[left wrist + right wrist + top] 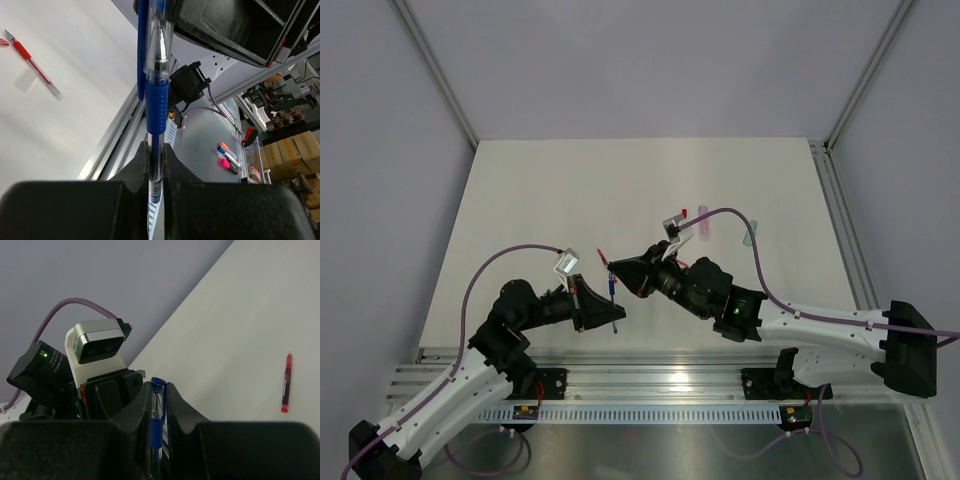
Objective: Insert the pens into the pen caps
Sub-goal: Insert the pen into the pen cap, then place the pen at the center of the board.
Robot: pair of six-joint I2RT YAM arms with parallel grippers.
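In air over white table [540,200]: blue stick pen [156,100], clear barrel, blue rubber grip, clamped at both ends, blue clip-like strip alongside upper part. Flat on table: red stick pen [35,70], clear barrel, tip bare. Small red cap [2,43] just beside that tip. Further back, apart: pink strip [707,226], pale green strip [752,236], both lying flat.
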